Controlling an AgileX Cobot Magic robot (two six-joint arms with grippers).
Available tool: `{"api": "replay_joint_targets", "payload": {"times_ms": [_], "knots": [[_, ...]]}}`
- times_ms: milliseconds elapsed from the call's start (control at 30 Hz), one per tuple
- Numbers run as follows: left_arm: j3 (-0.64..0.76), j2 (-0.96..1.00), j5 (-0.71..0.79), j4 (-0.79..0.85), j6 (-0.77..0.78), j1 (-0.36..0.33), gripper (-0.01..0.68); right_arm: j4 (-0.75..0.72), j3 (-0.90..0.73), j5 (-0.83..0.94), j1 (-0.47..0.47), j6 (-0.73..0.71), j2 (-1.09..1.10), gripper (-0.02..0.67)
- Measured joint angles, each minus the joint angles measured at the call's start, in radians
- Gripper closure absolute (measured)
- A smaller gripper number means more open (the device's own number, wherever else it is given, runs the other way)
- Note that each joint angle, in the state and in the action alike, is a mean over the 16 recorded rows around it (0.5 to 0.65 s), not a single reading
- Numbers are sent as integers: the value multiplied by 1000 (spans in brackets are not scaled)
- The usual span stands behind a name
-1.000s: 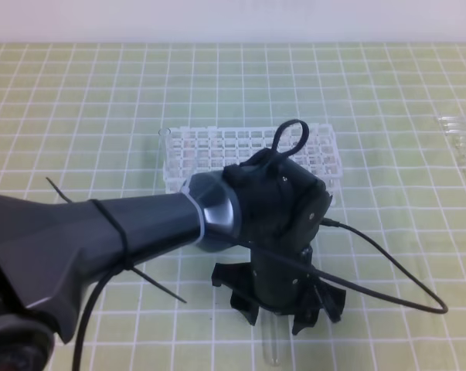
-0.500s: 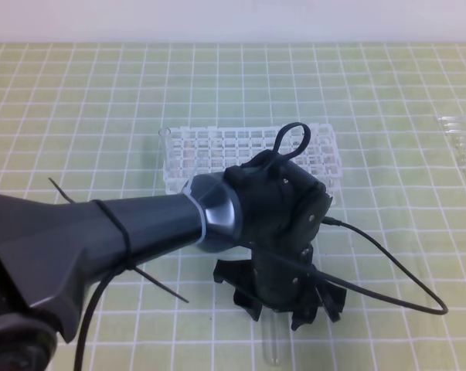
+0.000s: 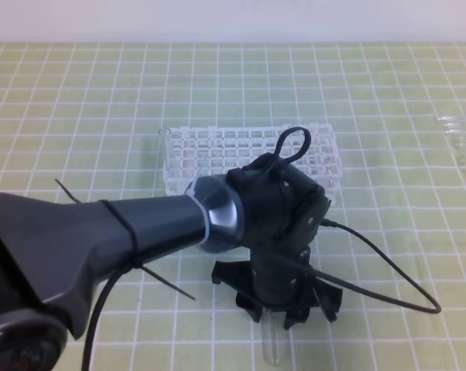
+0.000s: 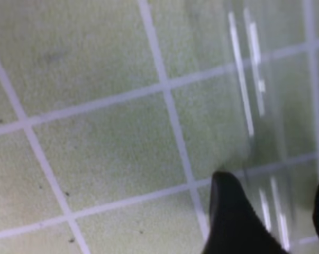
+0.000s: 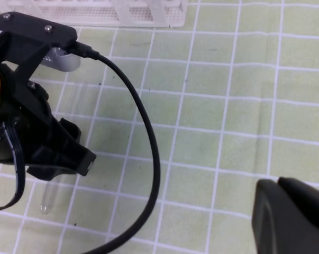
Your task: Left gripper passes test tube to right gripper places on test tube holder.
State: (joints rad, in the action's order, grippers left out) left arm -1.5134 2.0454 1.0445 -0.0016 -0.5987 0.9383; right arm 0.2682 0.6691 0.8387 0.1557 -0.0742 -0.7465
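We see the left gripper low over the mat, its 2 fingers apart on either side of the tube. The tube lies flat between them, poking out nearside. The rack sits beyond. For the right gripper, we cannot tell.

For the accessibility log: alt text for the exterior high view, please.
The left gripper is lowered over the test tube lying on a green grid mat, its round end poking out below. The white test tube holder sits behind the arm; small glassware lies far right.
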Motion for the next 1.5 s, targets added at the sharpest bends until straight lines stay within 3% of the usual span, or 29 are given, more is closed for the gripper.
{"api": "replay_joint_targets", "payload": {"times_ms": [400,867,1500], "knots": [[-1,20,5,3,0,0,411,2,0,3,0,0,0,665],[0,18,24,3,79,-1,611,3,0,3,0,0,0,665],[0,19,50,59,223,-1,635,3,0,3,0,-2,1,665]]}}
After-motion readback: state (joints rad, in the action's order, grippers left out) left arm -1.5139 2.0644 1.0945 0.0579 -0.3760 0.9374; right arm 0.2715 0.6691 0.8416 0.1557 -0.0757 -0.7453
